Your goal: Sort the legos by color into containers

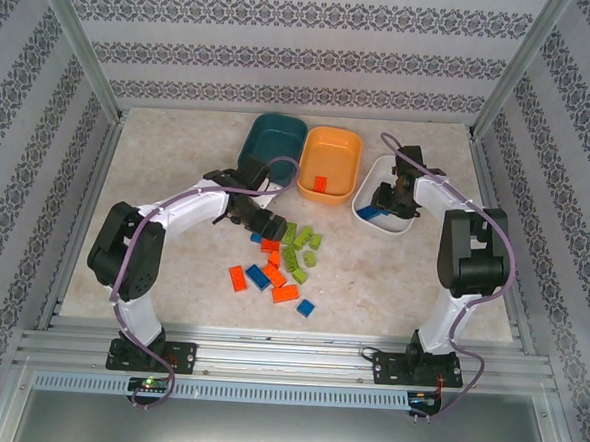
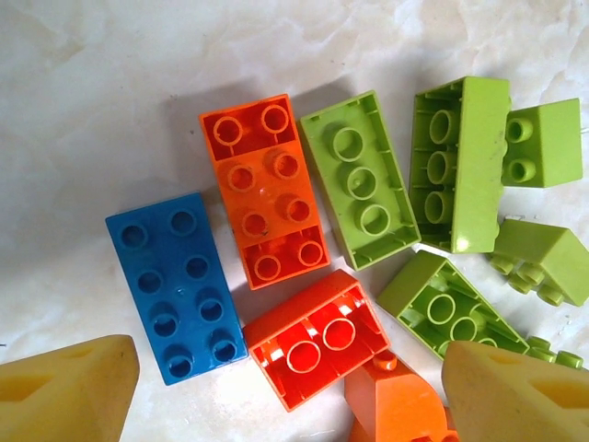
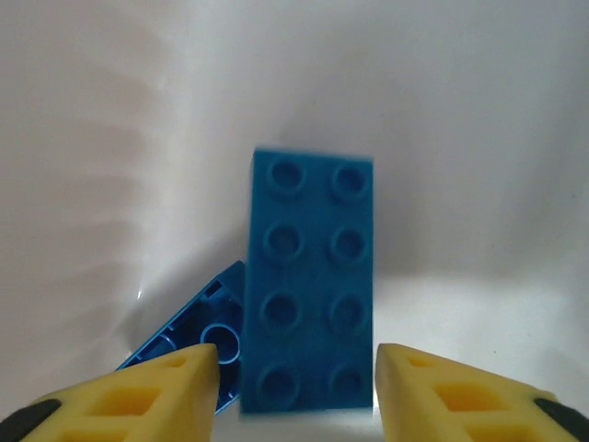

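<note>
The right tool [image 3: 296, 373] stands partly open inside the white tray [image 1: 370, 186]. Its yellow fingers [image 3: 156, 391] flank a blue brick [image 3: 311, 276] lying studs up, and the finger at the left of that view is clear of it. A second blue brick [image 3: 198, 336] lies tilted under its left edge.

The left tool [image 2: 290, 391] is spread wide and holds nothing, low over the loose pile [image 1: 282, 265] at the middle of the worktop [image 1: 169, 153]. One finger [image 2: 515, 396] sits just beside an orange brick [image 2: 396, 405].

Three trays line the far side: the teal tray [image 1: 275, 140] left, the orange tray [image 1: 331, 148] in the middle with one orange-red brick [image 1: 319, 182] in it, and the white tray right.

Under the left tool, its wrist view gives one blue lego [image 2: 175, 285], three orange ones and at least five lime green bricks [image 2: 354, 180].

The top view merges the white tray's contents into one blue patch. The right wrist view separates them into two.
</note>
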Robot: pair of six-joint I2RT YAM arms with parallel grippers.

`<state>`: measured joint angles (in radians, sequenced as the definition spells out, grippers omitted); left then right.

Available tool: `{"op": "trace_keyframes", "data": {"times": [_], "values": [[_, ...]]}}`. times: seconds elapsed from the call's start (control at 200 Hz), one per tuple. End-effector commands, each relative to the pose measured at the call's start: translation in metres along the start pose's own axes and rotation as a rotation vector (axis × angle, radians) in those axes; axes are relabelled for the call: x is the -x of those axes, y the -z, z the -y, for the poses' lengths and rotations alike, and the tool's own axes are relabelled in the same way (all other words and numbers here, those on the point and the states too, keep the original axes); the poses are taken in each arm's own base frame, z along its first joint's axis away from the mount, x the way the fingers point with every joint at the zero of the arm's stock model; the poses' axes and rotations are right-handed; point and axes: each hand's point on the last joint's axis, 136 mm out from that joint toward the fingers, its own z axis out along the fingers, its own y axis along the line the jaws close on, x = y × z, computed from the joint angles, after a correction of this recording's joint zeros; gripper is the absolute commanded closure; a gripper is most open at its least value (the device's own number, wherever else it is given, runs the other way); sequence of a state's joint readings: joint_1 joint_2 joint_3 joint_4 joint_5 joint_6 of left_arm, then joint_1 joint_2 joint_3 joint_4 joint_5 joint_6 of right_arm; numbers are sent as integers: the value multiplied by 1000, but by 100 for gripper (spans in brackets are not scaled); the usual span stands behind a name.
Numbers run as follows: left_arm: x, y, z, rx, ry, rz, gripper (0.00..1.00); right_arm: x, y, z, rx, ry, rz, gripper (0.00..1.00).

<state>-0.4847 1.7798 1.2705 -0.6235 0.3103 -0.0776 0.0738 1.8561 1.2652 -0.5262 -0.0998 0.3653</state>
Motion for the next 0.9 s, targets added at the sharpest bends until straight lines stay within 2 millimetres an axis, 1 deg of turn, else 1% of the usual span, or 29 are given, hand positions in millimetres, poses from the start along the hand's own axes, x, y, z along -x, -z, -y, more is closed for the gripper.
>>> {"op": "trace_keyframes", "data": {"times": [0.0,0.07,0.11,0.175,0.255,0.34,0.41,0.49,0.555,0.65,0.739,0.894], "values": [[-1,-2,12,-33,-26,-24,18,13,24,-6,35,16,66,50],[-1,-3,18,-55,-30,-23,21,12,45,-15,41,46,118,50],[-1,-3,22,-61,-35,-25,23,8,57,-22,45,71,142,50],[-2,-4,29,-67,-51,-26,25,-7,71,-36,72,110,156,49],[-3,-6,41,-78,-63,-21,25,-32,80,-48,121,125,150,49],[-2,-13,51,-87,-60,-18,26,-61,83,-59,170,141,126,49],[-3,-20,54,-75,-62,-34,30,-84,83,-65,205,152,101,50],[-3,-27,53,-47,-68,-58,34,-104,86,-64,229,139,92,52],[-3,-31,53,-24,-81,-70,36,-118,88,-62,249,128,90,53],[-1,-36,58,-12,-93,-73,37,-137,90,-61,268,130,71,55],[3,-40,61,-4,-98,-74,40,-153,89,-58,281,129,41,55],[12,-51,66,18,-116,-92,45,-167,85,-51,289,113,26,55]]}}
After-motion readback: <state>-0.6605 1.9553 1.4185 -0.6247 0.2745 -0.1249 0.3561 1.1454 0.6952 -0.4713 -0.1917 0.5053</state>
